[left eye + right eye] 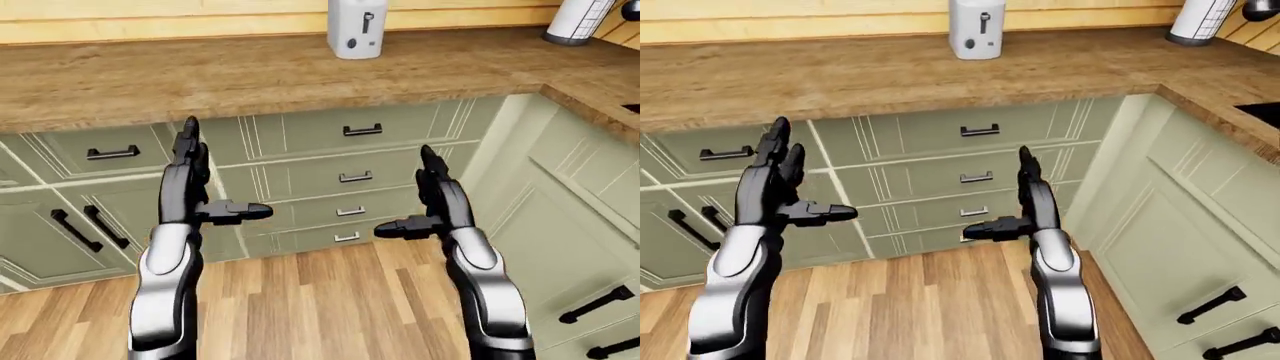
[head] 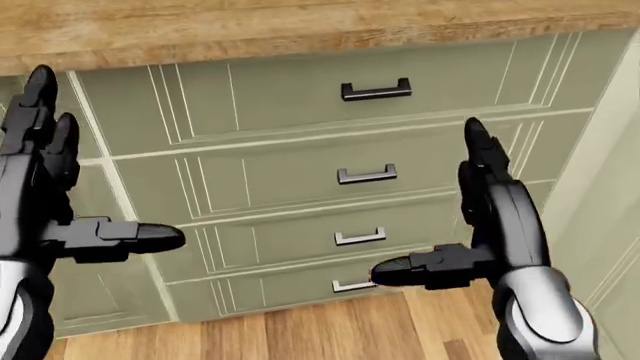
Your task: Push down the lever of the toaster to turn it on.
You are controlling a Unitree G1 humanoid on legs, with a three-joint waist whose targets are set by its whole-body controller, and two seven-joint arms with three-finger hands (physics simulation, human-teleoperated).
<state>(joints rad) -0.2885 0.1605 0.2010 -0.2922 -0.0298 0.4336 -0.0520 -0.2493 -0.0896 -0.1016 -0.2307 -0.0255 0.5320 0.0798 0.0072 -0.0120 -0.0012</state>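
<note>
A white toaster (image 1: pixel 357 28) stands upright at the far side of the wooden counter (image 1: pixel 200 82), at the top of the left-eye view. Its dark lever slot (image 1: pixel 367 21) faces me, and the lever's height is too small to tell. My left hand (image 1: pixel 215 184) is raised in front of the cabinet fronts, fingers pointing up and thumb (image 1: pixel 250 211) sticking out to the right, open and holding nothing. My right hand (image 1: pixel 415 199) mirrors it, open, with its thumb pointing left. Both hands hang well below and short of the toaster.
A stack of green drawers (image 1: pixel 350 176) with metal handles sits under the counter between my hands. The counter turns a corner on the right (image 1: pixel 600 97). A white cylinder (image 1: pixel 575 21) stands at the top right. Wooden floor (image 1: pixel 300 300) lies below.
</note>
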